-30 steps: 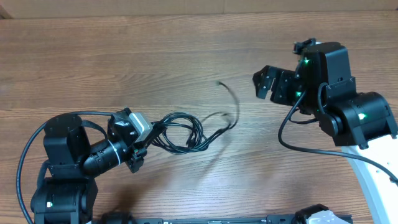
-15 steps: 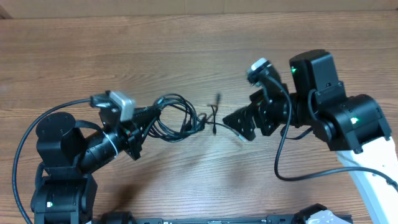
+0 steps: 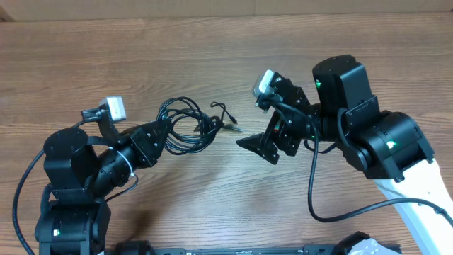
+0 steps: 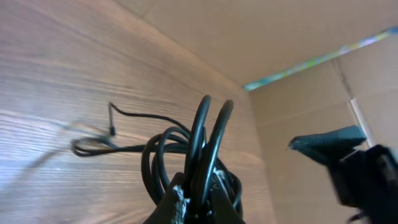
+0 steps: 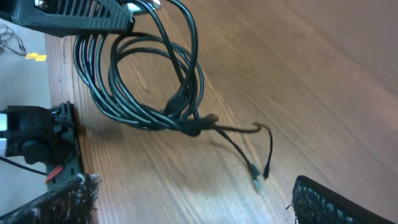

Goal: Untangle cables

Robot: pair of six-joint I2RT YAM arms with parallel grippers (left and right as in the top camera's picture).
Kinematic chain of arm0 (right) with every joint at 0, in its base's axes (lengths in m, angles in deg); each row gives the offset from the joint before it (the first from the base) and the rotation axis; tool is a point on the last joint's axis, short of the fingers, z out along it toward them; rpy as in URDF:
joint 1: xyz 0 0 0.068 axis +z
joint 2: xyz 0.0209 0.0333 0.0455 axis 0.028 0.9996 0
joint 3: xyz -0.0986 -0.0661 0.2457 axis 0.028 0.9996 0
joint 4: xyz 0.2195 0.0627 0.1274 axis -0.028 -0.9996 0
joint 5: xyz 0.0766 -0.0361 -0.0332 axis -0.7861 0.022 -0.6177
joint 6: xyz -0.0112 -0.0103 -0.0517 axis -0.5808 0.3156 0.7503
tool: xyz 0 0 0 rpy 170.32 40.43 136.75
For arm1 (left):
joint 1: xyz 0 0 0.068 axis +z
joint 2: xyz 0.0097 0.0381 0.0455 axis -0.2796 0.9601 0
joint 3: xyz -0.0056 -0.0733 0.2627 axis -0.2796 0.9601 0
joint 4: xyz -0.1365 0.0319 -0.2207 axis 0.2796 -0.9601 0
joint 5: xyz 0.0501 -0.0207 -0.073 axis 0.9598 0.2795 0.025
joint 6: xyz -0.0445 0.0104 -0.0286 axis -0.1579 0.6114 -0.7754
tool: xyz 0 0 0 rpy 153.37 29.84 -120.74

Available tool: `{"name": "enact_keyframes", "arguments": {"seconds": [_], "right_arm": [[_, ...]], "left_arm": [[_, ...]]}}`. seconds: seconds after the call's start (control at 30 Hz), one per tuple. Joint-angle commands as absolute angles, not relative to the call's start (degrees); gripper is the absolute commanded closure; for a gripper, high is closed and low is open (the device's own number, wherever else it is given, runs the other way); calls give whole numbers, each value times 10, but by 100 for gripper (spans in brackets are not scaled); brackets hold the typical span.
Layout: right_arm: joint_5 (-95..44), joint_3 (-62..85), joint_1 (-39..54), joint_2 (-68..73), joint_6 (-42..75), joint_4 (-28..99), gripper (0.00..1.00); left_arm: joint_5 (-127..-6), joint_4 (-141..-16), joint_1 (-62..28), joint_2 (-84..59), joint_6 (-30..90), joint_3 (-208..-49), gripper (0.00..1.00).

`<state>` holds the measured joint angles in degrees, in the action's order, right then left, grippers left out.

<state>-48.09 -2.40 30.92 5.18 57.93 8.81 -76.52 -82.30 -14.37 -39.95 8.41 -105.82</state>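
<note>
The cables (image 3: 187, 126) are a coil of thin black cords, lifted at its left side off the wooden table (image 3: 212, 49). My left gripper (image 3: 164, 129) is shut on several loops of the coil, which stand up between its fingers in the left wrist view (image 4: 202, 168). Loose plug ends (image 3: 225, 117) trail right of the coil; they also show in the right wrist view (image 5: 258, 171). My right gripper (image 3: 260, 145) is open and empty, just right of the plug ends. In the right wrist view its fingers (image 5: 193, 202) frame bare wood below the coil (image 5: 143, 81).
Thick black wires (image 3: 318, 191) hang from the right arm over the table's near right part. The left arm's base (image 3: 67, 205) stands at the near left. A cardboard wall (image 4: 298, 112) rises behind the table in the left wrist view.
My left gripper has lifted the coil and carried it up and to the left. My right arm has swung left and down toward the trailing plug ends.
</note>
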Motion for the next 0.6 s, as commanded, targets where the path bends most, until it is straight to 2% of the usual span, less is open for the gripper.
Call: {"name": "enact_keyframes", "arguments": {"seconds": [0.0,0.1,0.2,0.23,0.27,0.33,0.37,0.5,0.57], "right_arm": [[-484,-45,321,70,611,95,2],[-485,-45,328,94,611,102,8],[-493,-45,328,114,611,108,10],[-496,-45,328,119,611,110,14],[-501,-45,328,124,611,113,28],[-502,-45,328,129,611,118,68],[-502,-45,328,131,611,121,73],[-508,-45,328,130,610,127,78],[-512,-45,328,130,610,128,76]], "left_arm": [[-818,-802,-144,-402,11,-1064,96],[-846,-782,-144,-402,-8,-1064,96],[-876,-765,-144,-402,-31,-1064,96],[-886,-759,-144,-402,-34,-1064,96],[-892,-754,-144,-402,-37,-1064,96],[-896,-749,-144,-402,-37,-1064,96],[-896,-749,-144,-402,-37,-1064,96],[-898,-749,-144,-401,-37,-1064,96],[-898,-749,-144,-401,-37,-1064,96]]}}
